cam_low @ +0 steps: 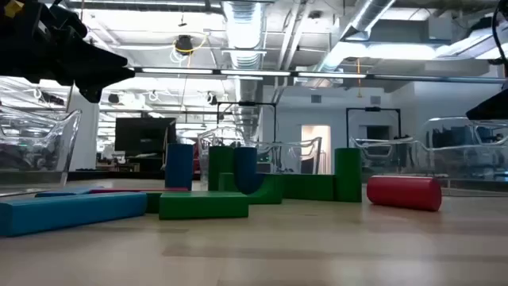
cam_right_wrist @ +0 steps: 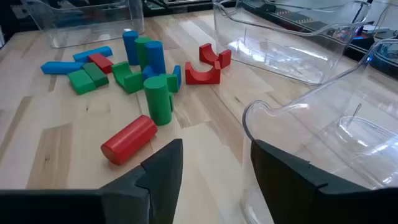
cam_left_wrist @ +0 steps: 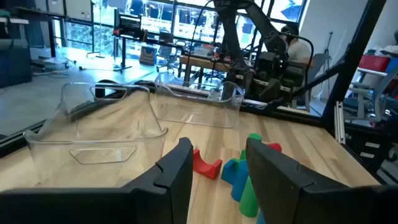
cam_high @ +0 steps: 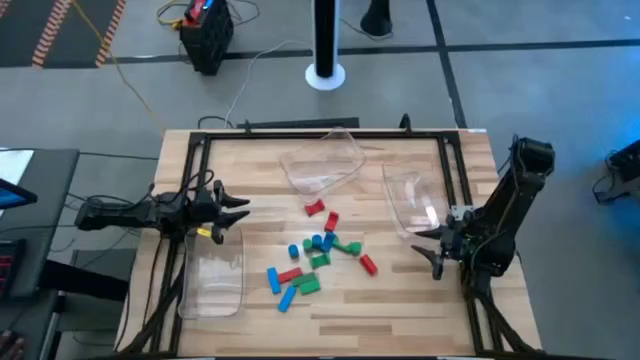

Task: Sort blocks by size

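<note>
Blocks (cam_high: 318,256) lay bunched mid-table, all loose on the wood, none in the three clear trays (cam_high: 322,163) around them. You had the left gripper (cam_high: 232,208) hovering by the left tray's far end, fingers parted and holding nothing. The right gripper (cam_high: 428,248) sat beside the right-hand tray, spread wide, likewise empty. Likely light, rigid pieces with smooth painted faces. The red cylinder (cam_right_wrist: 129,139) lay apart on its side and would probably roll, so you'd have pinched it across its round flank. Bars looked safer taken across their flat sides.
</note>
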